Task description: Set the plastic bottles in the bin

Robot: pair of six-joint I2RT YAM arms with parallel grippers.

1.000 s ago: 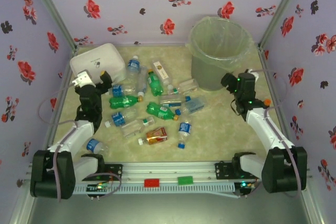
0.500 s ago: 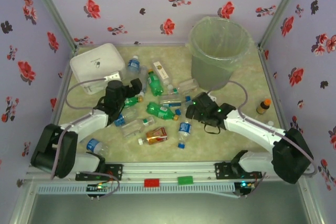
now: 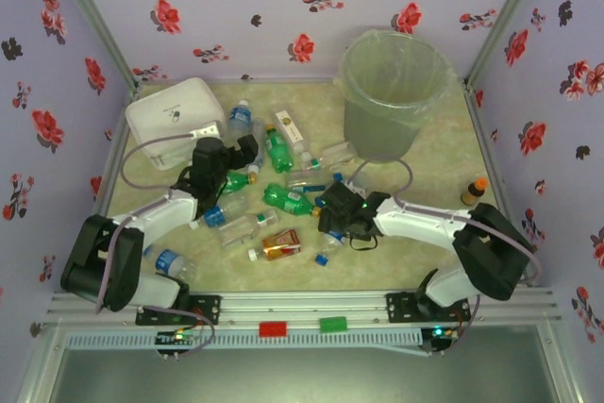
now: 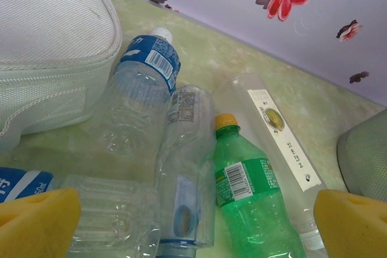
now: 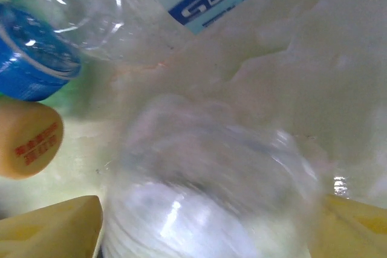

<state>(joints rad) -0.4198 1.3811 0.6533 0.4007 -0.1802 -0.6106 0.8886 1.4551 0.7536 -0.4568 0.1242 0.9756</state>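
Right gripper (image 5: 205, 234) astride a clear, rounded bottle (image 5: 205, 167)

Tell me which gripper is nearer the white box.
Left. The left gripper is just beside the white box; the right gripper is on the far side of the bottle pile.

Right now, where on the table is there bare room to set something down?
Bare mat: right of the bin, out to the upright amber bottle, and the near right edge. Crowded: bottles between the white box and bin.
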